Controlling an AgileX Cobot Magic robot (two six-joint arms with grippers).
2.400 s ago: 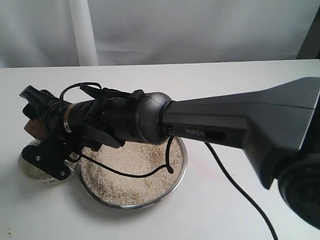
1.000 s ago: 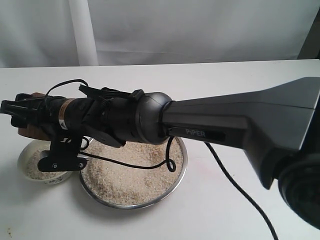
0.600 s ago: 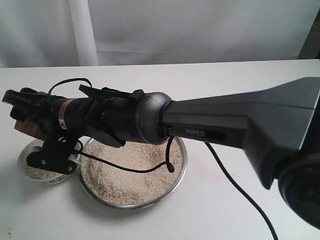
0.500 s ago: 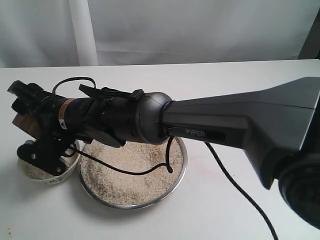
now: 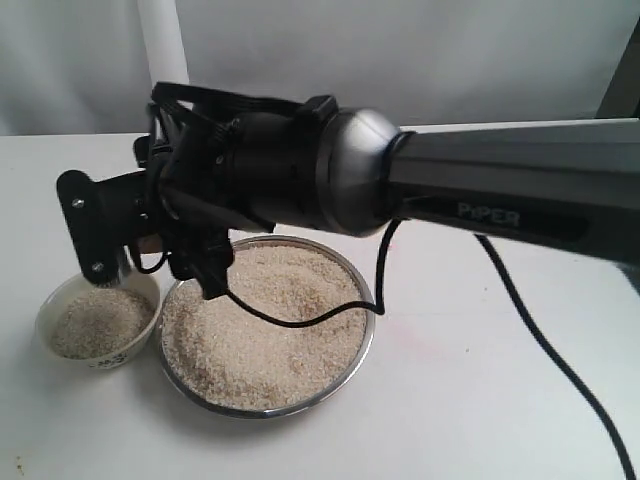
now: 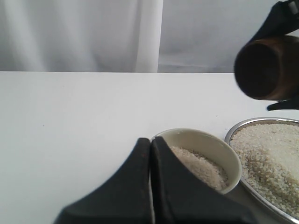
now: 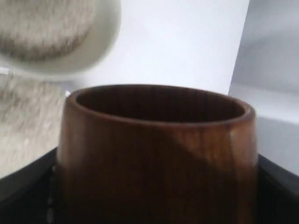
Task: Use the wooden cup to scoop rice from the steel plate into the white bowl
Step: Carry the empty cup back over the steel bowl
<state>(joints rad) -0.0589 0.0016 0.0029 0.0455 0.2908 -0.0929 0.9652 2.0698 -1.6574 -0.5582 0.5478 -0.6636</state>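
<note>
In the right wrist view my right gripper (image 7: 156, 186) is shut on the wooden cup (image 7: 159, 149), whose dark inside holds no rice that I can see. The left wrist view shows that cup (image 6: 261, 67) in the air, tipped with its mouth towards the camera, higher than the white bowl (image 6: 224, 154) and the steel plate (image 6: 233, 135). The bowl (image 5: 60, 300) holds a heap of rice (image 5: 97, 322). The plate (image 5: 365, 335) is full of rice (image 5: 265, 330). My left gripper (image 6: 150, 141) is shut and empty beside the bowl.
The right arm (image 5: 480, 205) reaches across the white table (image 5: 480, 400) from the right, above the plate's far side. Its black cable (image 5: 300, 320) hangs over the rice in the plate. A white curtain (image 5: 400, 50) closes off the back.
The right arm has drawn back from over the bowl towards the plate and rolled its wrist. The bowl, half covered before, now shows in full with a rice heap.
</note>
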